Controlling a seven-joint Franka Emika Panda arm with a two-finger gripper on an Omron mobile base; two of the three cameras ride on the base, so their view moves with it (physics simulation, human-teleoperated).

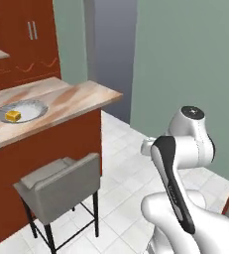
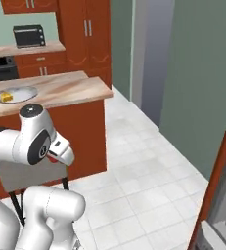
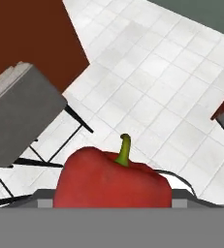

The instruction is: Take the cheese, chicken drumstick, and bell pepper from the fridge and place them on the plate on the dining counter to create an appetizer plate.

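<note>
Hand (image 3: 112,206) apparently holding bell pepper (image 3: 112,181); fingertips hidden. You carry level to plate (image 1: 36,105) on counter (image 1: 81,96), set beside cheese (image 1: 13,116).

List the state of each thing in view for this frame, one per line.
bell pepper: held in the gripper, stem up, above the floor.
gripper: shut on the bell pepper.
cheese: resting on the plate.
plate: on the dining counter, holding the cheese.
stool: standing at the dining counter, unoccupied.

Bell pepper (image 3: 112,181): red, green stem. Cheese (image 1: 13,116): yellow-orange. Plate (image 1: 35,105): pale grey-white. Worktop (image 1: 81,96): marbled beige-tan, red-brown base.
</note>
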